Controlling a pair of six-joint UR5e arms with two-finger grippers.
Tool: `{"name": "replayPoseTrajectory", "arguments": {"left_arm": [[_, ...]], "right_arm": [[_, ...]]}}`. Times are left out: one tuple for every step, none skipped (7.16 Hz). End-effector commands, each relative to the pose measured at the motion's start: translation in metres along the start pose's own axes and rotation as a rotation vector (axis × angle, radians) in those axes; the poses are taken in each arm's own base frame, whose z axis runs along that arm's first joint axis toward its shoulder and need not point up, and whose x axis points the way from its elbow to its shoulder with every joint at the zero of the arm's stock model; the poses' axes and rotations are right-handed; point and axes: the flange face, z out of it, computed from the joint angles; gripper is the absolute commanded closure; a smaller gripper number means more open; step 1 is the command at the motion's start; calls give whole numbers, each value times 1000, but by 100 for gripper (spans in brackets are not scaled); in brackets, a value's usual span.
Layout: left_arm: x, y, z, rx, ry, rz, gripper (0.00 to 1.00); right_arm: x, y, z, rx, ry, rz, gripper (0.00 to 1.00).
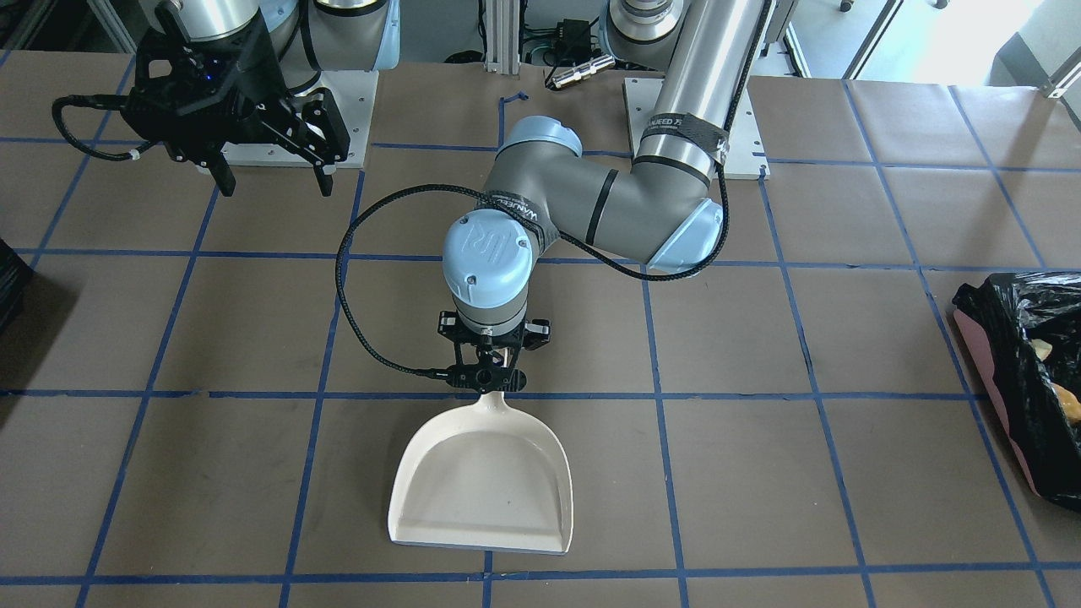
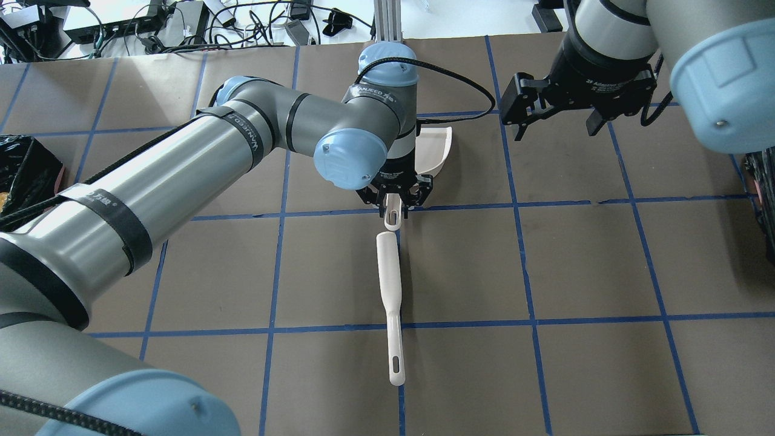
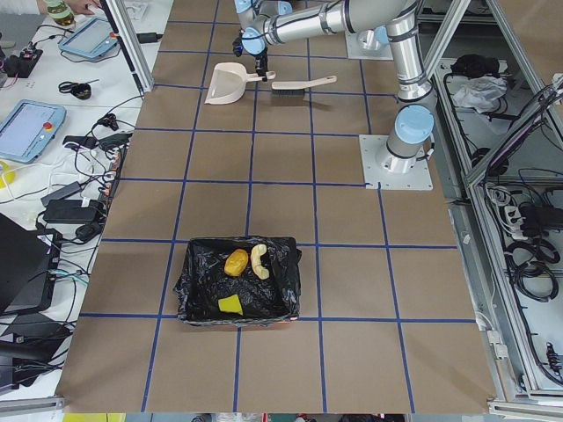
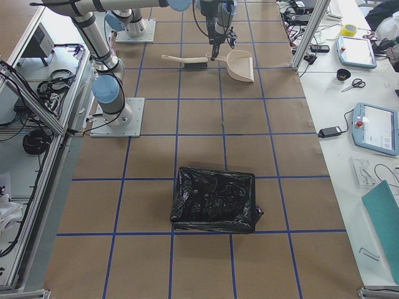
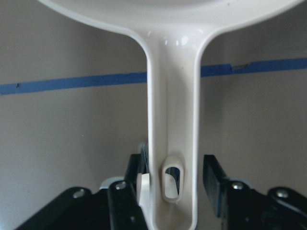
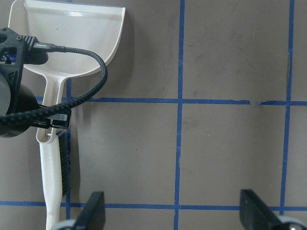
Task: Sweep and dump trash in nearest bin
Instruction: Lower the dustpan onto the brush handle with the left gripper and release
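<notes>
The white dustpan lies flat on the table, empty. My left gripper stands over its handle. The jaws sit on either side of the handle, with a small gap on one side, so it is open. A white brush lies just behind the handle. My right gripper is open and empty, raised off to the side. The bin, lined with a black bag, holds the potato-like lump, the croissant-like bit and the yellow wedge.
The bin's pink side shows at the table's end on my left. A second container with a black bag stands at the end on my right. Brown paper with blue tape lines covers the table.
</notes>
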Motion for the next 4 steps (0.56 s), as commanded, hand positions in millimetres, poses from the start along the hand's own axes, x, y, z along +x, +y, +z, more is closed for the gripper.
{"name": "replayPoseTrajectory", "arguments": {"left_arm": [[0,1,-1,-8,0,-1,0],[1,6,-20,16,30,-1,0],[-14,3,-47,57,46,-19,0],[-48,-7,-77,106,62,-67,0]], "right_arm": [[0,0,0,0,-1,0,0],[0,1,-2,5,-2,0,0],[0,1,-2,5,-2,0,0],[0,1,-2,5,-2,0,0]]}}
